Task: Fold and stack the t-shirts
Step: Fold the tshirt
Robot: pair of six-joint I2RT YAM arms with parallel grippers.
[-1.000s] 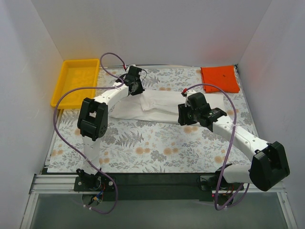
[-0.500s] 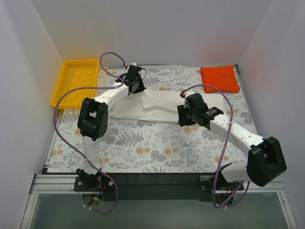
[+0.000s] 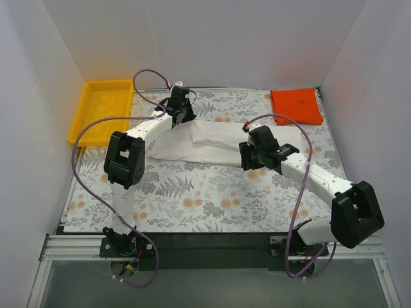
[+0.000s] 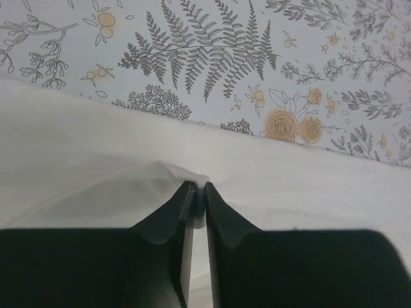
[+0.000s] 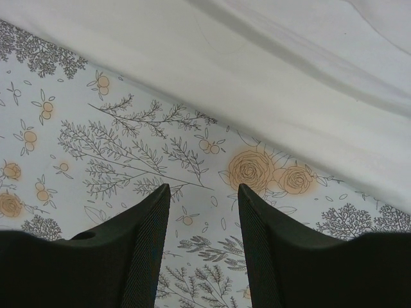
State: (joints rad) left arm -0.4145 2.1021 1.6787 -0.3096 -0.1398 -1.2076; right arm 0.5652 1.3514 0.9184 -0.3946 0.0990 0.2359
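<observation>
The white t-shirt [image 3: 205,144] lies bunched in a long band across the middle back of the table. My left gripper [image 3: 186,120] is shut on a fold of its upper left edge, and the pinched cloth shows between the fingertips in the left wrist view [image 4: 200,185]. My right gripper [image 3: 246,160] is open and empty, at the shirt's front edge, right of its middle; its wrist view shows bare tablecloth between the fingers [image 5: 203,192] and the white t-shirt [image 5: 308,70] beyond. The orange-red t-shirt [image 3: 296,106] lies folded flat at the back right corner.
A yellow plastic tray [image 3: 103,110] stands at the back left, on the floral tablecloth [image 3: 205,192]. White walls close in the back and both sides. Purple cables loop over both arms.
My left gripper has pulled the shirt's edge slightly up and back. My right gripper has come down a little. The shirt has kept about the same width.
</observation>
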